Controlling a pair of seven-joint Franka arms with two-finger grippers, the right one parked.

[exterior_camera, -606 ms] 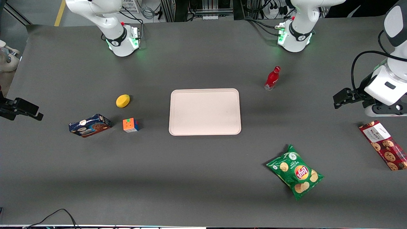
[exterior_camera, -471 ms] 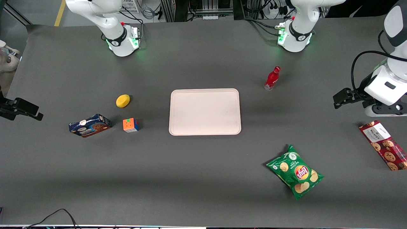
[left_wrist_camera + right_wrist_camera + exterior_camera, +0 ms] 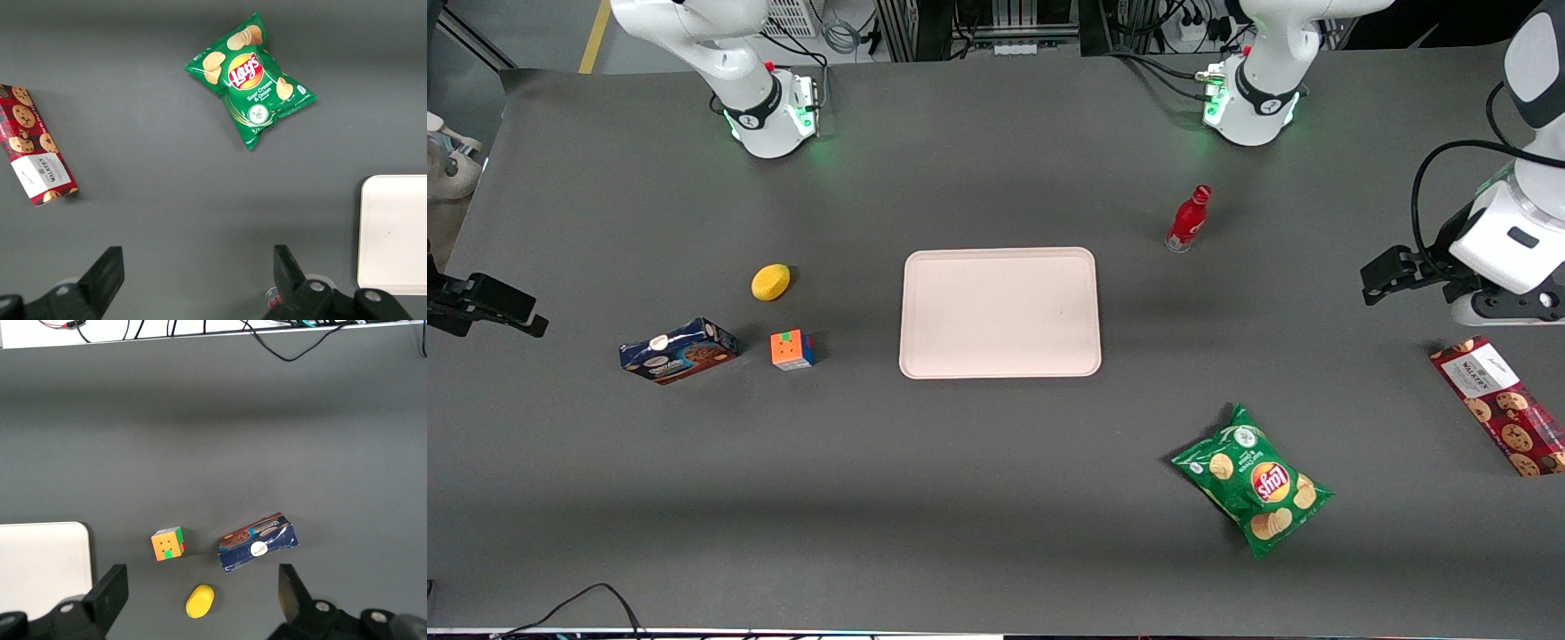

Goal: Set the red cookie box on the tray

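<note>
The red cookie box [image 3: 1498, 404] lies flat at the working arm's end of the table, its white label end farther from the front camera. The left wrist view shows the box [image 3: 35, 148] too, apart from the fingers. The pale tray [image 3: 1000, 311] sits bare in the middle of the table, and one edge of it [image 3: 393, 233] shows in the left wrist view. My left gripper [image 3: 1373, 283] hangs above the table, farther from the front camera than the box. It is open [image 3: 197, 273] with nothing between its fingers.
A green chips bag [image 3: 1252, 492] lies between the tray and the box, nearer the front camera. A red bottle [image 3: 1189, 220] stands farther back. A yellow lemon [image 3: 770, 282], a colour cube [image 3: 792, 349] and a blue cookie box [image 3: 678, 350] lie toward the parked arm's end.
The left arm's wrist has hardly moved. The box and everything else on the table stay where they were.
</note>
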